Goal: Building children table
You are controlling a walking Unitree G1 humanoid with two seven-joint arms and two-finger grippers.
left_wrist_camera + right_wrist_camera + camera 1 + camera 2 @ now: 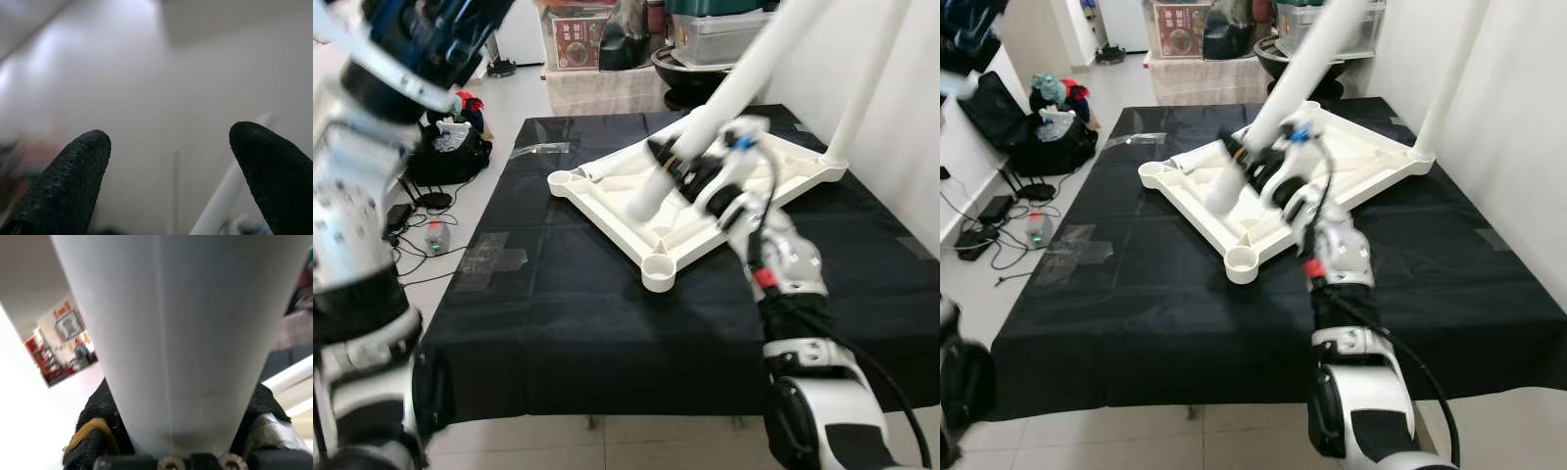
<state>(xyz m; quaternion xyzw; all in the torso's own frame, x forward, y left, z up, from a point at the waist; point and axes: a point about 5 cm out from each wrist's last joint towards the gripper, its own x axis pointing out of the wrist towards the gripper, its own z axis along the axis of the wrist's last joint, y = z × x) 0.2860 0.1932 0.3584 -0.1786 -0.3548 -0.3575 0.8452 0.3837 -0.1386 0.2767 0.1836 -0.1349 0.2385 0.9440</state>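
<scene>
The right gripper (677,164) is clenched around a long white plastic table leg (744,73), which slants up over the upturned white plastic tabletop (607,201) (ribbed underside showing) on the black-clothed table (558,304). Another white leg (867,83) stands in the tabletop's right corner. The left gripper (168,166) is raised, fingers spread apart, holding nothing.

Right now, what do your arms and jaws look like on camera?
Both arms are silver-grey with black joint sections. The right arm has a red band and a black cable along it. The left gripper has two rounded black textured fingers; the right gripper is black too.
</scene>
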